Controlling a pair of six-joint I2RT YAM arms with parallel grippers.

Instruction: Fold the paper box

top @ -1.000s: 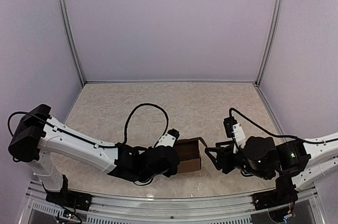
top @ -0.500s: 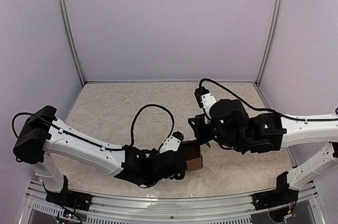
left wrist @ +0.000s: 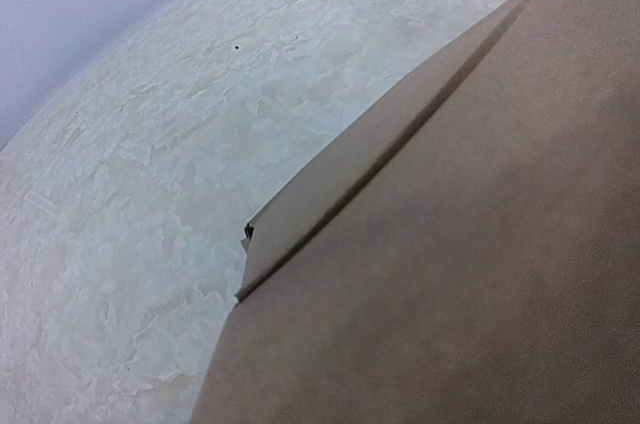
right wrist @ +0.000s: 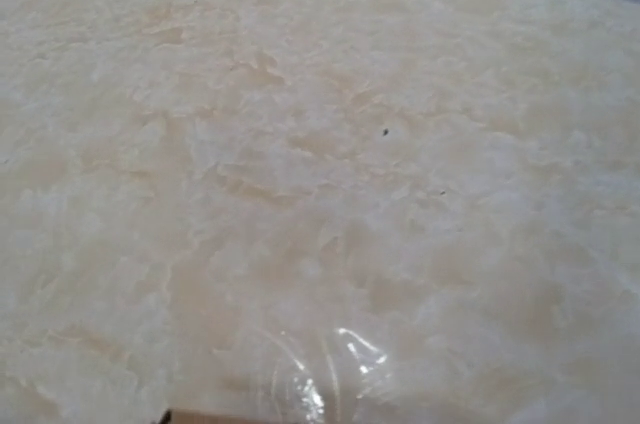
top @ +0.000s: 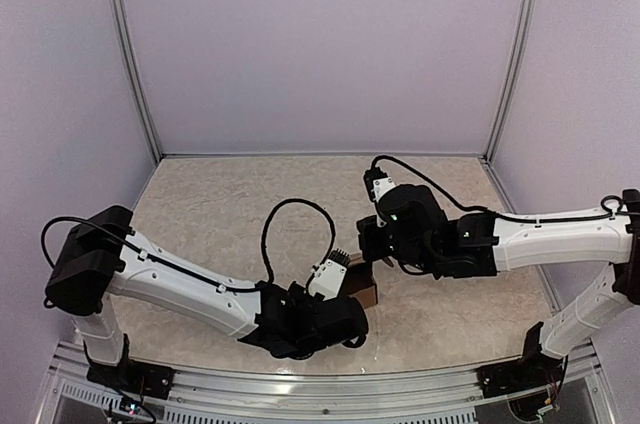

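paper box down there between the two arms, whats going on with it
A small brown paper box sits near the front of the table and is being worked from two sides. The left gripper is at its near-left side with jaws shut; the left wrist view is about half filled with cardboard, but whether anything is pinched isn't visible. The right gripper hangs over the box's far edge; how its jaws stand can't be made out.

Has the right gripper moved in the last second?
Yes. The right gripper has swung left and away from the near rail, and is now at the far edge of the paper box.
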